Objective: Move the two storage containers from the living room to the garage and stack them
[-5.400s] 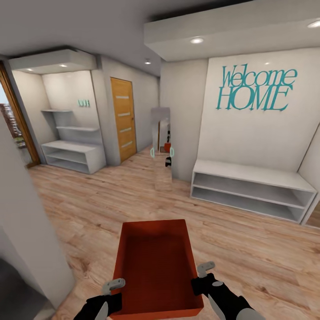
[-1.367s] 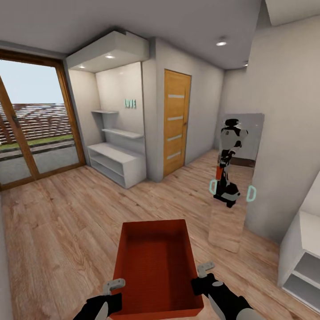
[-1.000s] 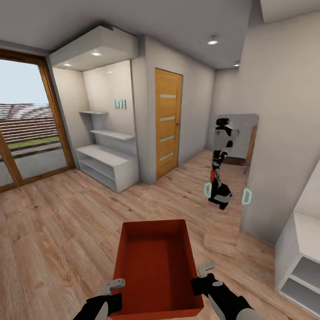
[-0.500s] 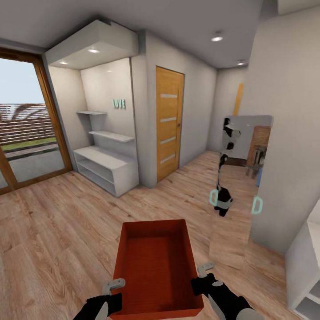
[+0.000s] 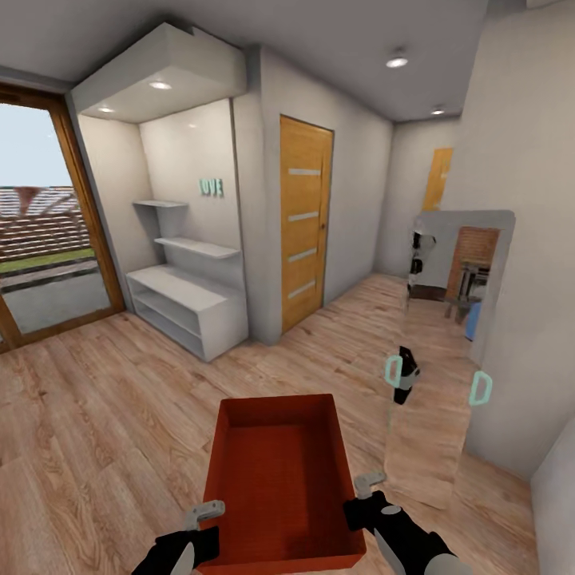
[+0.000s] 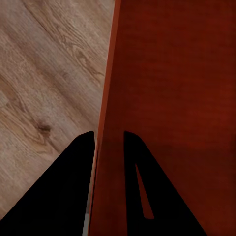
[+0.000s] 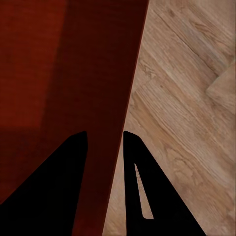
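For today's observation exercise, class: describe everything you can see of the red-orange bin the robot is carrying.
The bin is a red-orange rectangular box, open on top and empty, with thin plain walls and a finely textured bottom. It sits level, held above the wood floor, long axis pointing away from the robot. The left gripper pinches its left wall and the right gripper its right wall, one finger inside and one outside, near the robot's end.

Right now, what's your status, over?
Left gripper and right gripper each shut on a side wall of the storage container, fingers straddling it. Container empty, carried over wood-plank floor. Mirror ahead right; hallway open.
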Robot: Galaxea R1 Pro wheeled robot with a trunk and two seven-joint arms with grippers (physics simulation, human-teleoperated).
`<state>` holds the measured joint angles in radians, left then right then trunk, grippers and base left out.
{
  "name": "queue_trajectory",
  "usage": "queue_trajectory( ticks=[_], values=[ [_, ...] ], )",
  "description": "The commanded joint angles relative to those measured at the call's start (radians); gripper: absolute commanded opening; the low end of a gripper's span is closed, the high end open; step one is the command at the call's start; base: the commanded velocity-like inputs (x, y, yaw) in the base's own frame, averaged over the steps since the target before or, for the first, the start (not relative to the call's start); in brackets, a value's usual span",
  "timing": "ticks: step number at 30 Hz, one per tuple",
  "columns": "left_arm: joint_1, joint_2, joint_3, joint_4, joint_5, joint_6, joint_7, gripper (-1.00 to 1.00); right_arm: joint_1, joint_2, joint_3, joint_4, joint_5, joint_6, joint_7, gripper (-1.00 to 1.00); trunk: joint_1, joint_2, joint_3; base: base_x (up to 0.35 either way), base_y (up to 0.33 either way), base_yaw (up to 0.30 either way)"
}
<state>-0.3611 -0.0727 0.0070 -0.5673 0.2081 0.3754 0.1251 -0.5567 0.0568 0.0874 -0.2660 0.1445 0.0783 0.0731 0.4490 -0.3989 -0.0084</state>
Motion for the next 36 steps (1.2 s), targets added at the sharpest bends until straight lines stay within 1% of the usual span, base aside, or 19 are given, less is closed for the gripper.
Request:
queue_trajectory(
  ticks=[1, 14, 19, 22, 31, 36],
  values=[
    [0.000, -0.001, 0.000, -0.003, -0.020, -0.010, 0.011, -1.00, 0.000, 0.037, -0.012, 0.001, 0.003, 0.006, 0.031, -1.00, 0.001, -0.001, -0.001, 0.327, 0.000, 0.000],
    [0.001, -0.001, 0.000, -0.003, -0.021, -0.010, 0.011, -1.00, 0.000, 0.037, -0.012, 0.000, 0.003, 0.006, 0.031, -1.00, 0.001, -0.001, -0.001, 0.327, 0.001, 0.000],
    [0.000, -0.001, 0.000, -0.003, -0.020, -0.010, 0.011, -1.00, 0.000, 0.037, -0.012, 0.001, 0.003, 0.007, 0.031, -1.00, 0.001, -0.001, -0.001, 0.327, 0.071, -0.009],
    [0.000, -0.001, 0.000, -0.003, -0.020, -0.010, 0.011, -1.00, 0.000, 0.037, -0.012, 0.001, 0.002, 0.007, 0.031, -1.00, 0.001, -0.001, -0.001, 0.327, 0.103, -0.142],
    [0.001, -0.001, 0.000, -0.003, -0.020, -0.010, 0.011, -1.00, 0.000, 0.037, -0.012, 0.001, 0.002, 0.007, 0.031, -1.00, 0.001, -0.001, -0.001, 0.324, 0.143, -0.238],
    [0.000, -0.001, 0.000, -0.003, -0.020, -0.010, 0.011, -1.00, 0.000, 0.037, -0.012, 0.001, 0.003, 0.006, 0.031, -1.00, 0.001, -0.001, -0.001, 0.317, 0.171, -0.060]
  ],
)
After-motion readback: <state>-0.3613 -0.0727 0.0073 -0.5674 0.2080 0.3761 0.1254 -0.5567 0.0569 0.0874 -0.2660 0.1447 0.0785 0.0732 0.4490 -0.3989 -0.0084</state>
